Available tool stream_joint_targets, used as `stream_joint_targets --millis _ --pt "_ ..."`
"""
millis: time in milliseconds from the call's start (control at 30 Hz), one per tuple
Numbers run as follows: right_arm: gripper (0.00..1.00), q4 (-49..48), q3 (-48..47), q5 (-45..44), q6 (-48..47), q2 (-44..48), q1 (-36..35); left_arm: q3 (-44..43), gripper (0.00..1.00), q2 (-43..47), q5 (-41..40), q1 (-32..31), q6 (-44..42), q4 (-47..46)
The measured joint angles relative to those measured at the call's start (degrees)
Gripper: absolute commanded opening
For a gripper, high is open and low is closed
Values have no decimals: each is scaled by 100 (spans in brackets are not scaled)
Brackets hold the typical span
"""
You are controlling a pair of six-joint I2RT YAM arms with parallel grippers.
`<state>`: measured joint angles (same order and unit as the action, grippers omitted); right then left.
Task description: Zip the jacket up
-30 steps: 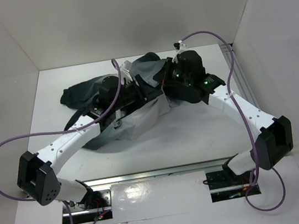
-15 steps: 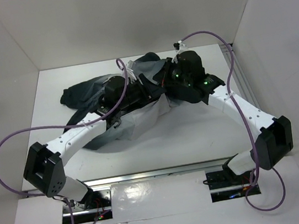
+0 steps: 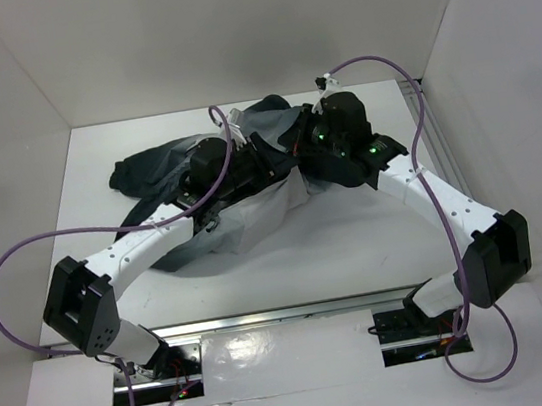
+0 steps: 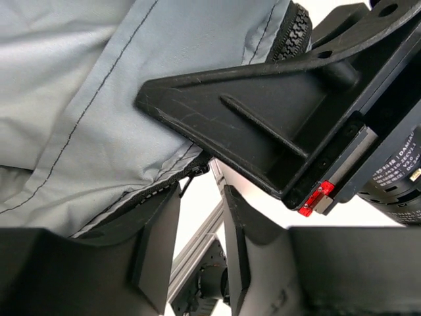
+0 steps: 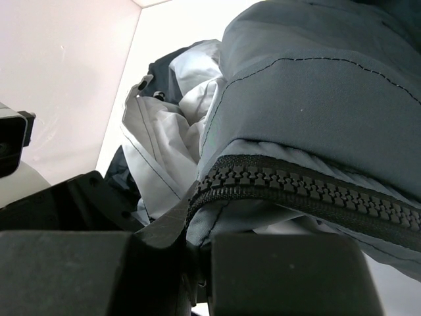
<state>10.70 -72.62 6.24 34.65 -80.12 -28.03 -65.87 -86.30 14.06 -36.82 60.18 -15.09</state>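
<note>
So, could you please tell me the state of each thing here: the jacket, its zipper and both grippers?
jacket: bunched up on the table, grey lining exposed.
zipper: toothed edge raised off the table; how far it is closed is unclear.
left gripper: open, beside a zipper edge, gripping nothing.
right gripper: shut on the jacket at the zipper's end.

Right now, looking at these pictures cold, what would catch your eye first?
The crumpled jacket lies at the table's far middle. In the right wrist view, chunky black zipper teeth run across, the right gripper pinching fabric just below their end. The left gripper is open beside the grey lining.
</note>
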Motion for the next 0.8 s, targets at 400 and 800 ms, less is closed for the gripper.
stream_joint_targets --millis 400,800 --pt "0 -2 -2 -7 0 0 0 33 4 -20 -157 20 22 -85" --pt "0 9 -2 -114 -24 -2 -55 -378 0 -57 208 227 151 815"
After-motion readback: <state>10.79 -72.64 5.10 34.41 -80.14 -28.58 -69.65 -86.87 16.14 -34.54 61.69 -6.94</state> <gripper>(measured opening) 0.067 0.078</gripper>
